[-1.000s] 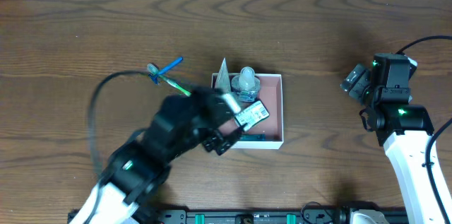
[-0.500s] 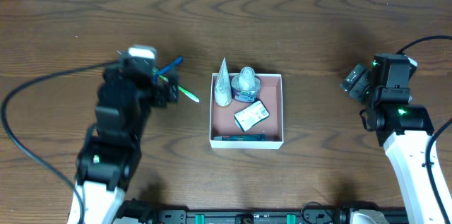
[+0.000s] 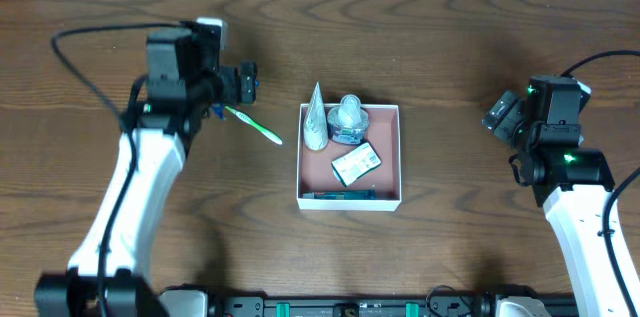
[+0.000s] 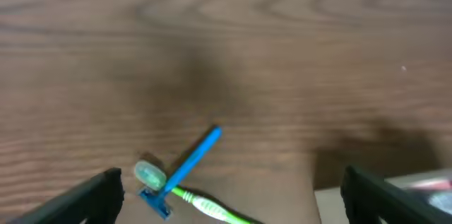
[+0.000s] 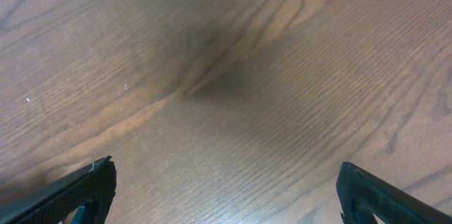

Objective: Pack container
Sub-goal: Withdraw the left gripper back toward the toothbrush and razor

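Overhead, the shallow square white-walled container (image 3: 350, 203) sits mid-way across the brown wooden desk (image 3: 450, 27), with the left gripper (image 3: 245, 82) off to its left. Left wrist: that gripper is spread wide and empty above a blue plastic razor (image 4: 191, 160) and a green toothbrush (image 4: 212, 208). Right wrist: the right gripper (image 5: 226, 171) gapes wide over wood grain.

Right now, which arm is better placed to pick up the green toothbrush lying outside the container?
Left. The left gripper hovers open close to the green toothbrush, which shows in its wrist view. The right gripper is on the far side of the container, away from the toothbrush.
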Motion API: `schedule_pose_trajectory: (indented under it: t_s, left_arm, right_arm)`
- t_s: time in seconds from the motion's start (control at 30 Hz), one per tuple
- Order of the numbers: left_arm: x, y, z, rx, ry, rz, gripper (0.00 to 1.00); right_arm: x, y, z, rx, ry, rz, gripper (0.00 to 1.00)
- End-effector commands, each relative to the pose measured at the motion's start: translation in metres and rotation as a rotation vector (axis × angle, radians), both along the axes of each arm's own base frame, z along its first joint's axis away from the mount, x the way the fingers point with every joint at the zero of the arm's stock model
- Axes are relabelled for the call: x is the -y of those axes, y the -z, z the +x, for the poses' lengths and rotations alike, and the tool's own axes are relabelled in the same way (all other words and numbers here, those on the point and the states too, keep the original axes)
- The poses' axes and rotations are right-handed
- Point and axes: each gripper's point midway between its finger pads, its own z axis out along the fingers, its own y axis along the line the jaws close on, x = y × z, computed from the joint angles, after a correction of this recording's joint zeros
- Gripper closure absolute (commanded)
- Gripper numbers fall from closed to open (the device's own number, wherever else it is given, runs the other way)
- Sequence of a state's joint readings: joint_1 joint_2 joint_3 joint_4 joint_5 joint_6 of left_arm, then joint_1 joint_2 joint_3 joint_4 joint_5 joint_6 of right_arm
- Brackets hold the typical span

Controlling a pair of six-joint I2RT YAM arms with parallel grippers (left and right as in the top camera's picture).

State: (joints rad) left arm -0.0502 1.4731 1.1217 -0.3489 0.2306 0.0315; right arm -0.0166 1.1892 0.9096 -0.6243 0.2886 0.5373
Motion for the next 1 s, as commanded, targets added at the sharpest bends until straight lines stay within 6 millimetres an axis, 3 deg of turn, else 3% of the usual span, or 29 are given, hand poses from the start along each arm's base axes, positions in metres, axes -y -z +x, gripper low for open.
schedule_pose_trajectory:
  t_s: [0.0, 0.1, 0.17, 0.33, 0.47, 0.57, 0.7, 0.97]
  left_arm:
    - [-0.018, -0.003, 0.007, -0.054, -0.147, 0.000, 0.02]
    - [-0.031, 0.014, -0.006, -0.156, -0.281, -0.016, 0.02]
    - [-0.028, 0.027, -0.018, -0.235, -0.304, -0.044, 0.02]
    - [0.007, 0.047, -0.047, -0.405, -0.194, -0.137, 0.02]
    - [0.029, 0.050, -0.056, -0.459, -0.184, -0.224, 0.02]
    - [0.032, 0.051, -0.057, -0.486, -0.267, -0.278, 0.02]
    - [0.016, 0.057, -0.056, -0.513, -0.503, -0.320, 0.02]
    - [0.015, 0.074, -0.045, -0.562, -0.553, -0.314, 0.02]
  right_arm:
    - [0.006, -0.004, 0.001, 0.007, 0.022, -0.014, 0.01]
    - [0.006, -0.004, 0.001, 0.007, 0.022, -0.014, 0.01]
    - [0.006, -0.004, 0.001, 0.007, 0.022, -0.014, 0.01]
    - [0.006, -0.004, 0.001, 0.007, 0.022, -0.014, 0.01]
    - [0.006, -0.004, 0.001, 0.007, 0.022, -0.014, 0.01]
    - [0.006, -0.004, 0.001, 0.007, 0.022, -0.014, 0.01]
    - [0.006, -0.004, 0.001, 0.007, 0.022, -0.014, 0.01]
    - [0.006, -0.004, 0.001, 0.007, 0.022, -0.014, 0.01]
